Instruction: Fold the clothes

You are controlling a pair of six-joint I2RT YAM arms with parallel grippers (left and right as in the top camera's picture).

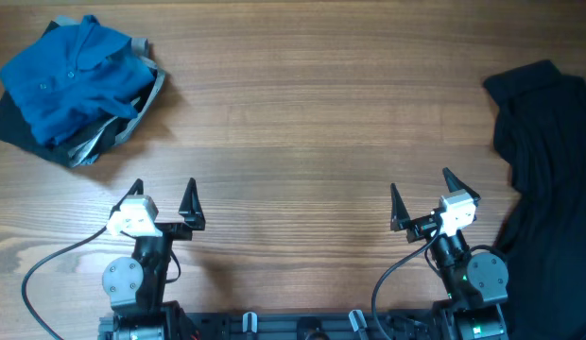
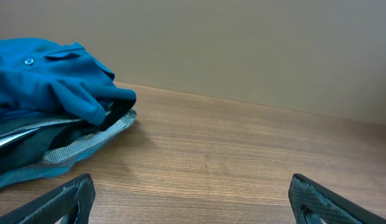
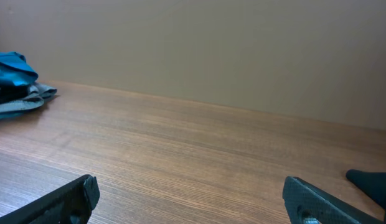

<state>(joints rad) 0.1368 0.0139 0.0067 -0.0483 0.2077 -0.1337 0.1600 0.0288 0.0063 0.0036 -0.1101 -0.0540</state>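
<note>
The clothes (image 1: 548, 161), a large plain black garment, lie crumpled along the table's right edge and run off the frame. A dark corner of them (image 3: 375, 184) shows at the far right of the right wrist view. My right gripper (image 1: 421, 181) stands open near the front edge, just left of the garment and apart from it; bare wood lies between its fingers (image 3: 190, 183). My left gripper (image 1: 163, 184) stands open at the front left, far from the clothes, with nothing between its fingers (image 2: 192, 186).
A bright blue collared shirt (image 1: 71, 76) lies bunched at the back left on a grey cloth (image 1: 132, 118) and a dark fabric (image 1: 14, 123). The left wrist view shows that shirt (image 2: 50, 74) ahead to the left. Wooden tabletop (image 1: 302, 113) spans the middle.
</note>
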